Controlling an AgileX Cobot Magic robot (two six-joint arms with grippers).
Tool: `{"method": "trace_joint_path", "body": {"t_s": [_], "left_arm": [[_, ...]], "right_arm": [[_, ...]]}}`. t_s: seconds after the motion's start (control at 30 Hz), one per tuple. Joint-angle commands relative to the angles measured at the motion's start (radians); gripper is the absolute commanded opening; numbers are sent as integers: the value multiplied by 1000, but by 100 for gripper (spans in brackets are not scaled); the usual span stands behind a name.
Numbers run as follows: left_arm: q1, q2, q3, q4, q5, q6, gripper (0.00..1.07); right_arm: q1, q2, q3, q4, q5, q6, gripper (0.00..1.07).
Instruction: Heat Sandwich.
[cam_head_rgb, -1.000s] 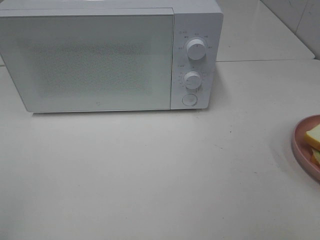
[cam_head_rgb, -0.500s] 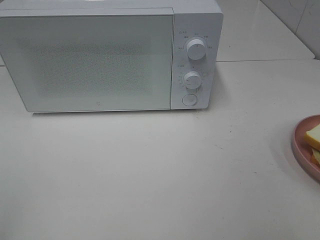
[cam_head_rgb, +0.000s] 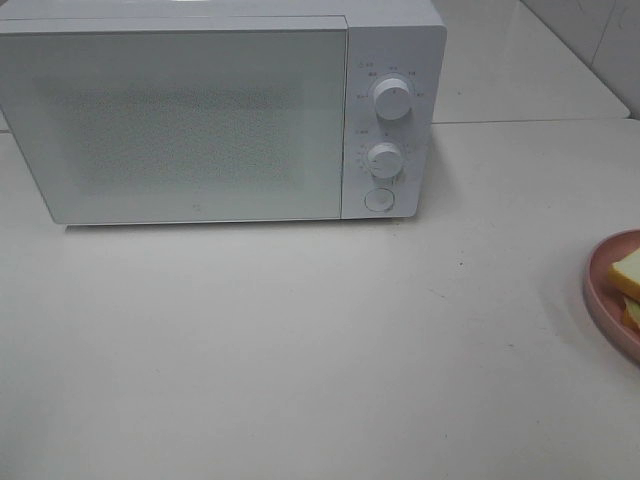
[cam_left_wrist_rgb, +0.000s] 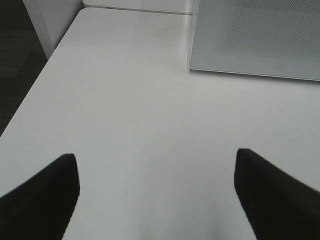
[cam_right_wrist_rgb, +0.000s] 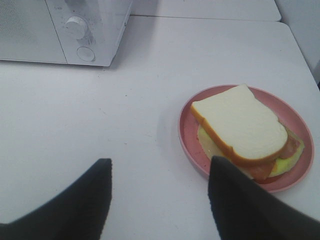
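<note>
Nothing moved, sandwich (cam_head_rgb: 627, 272) & plate (cam_head_rgb: 603, 292) cut off by frame edge

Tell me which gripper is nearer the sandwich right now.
Right. The right gripper hangs open just short of the pink plate holding the sandwich. The left gripper sits open over bare table by the microwave door, with no sandwich in its view.

Left gripper (cam_left_wrist_rgb: 157, 197) jaws spread wide and empty, right gripper (cam_right_wrist_rgb: 160, 200) jaws parted, holding nothing

White countertop (cam_head_rgb: 300, 350), pale tiled wall (cam_head_rgb: 600, 40) behind, dark floor (cam_left_wrist_rgb: 17, 65) beside
</note>
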Motion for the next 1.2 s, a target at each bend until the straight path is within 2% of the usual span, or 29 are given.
{"method": "trace_joint_path", "body": {"t_s": [0.03, 1.2], "left_arm": [[-4, -23, 3, -2, -13, -8, 80], [-4, -23, 3, -2, -13, -8, 80]], "right_arm": [[0, -23, -1, -4, -12, -4, 58], [0, -23, -1, -4, -12, -4, 58]]}}
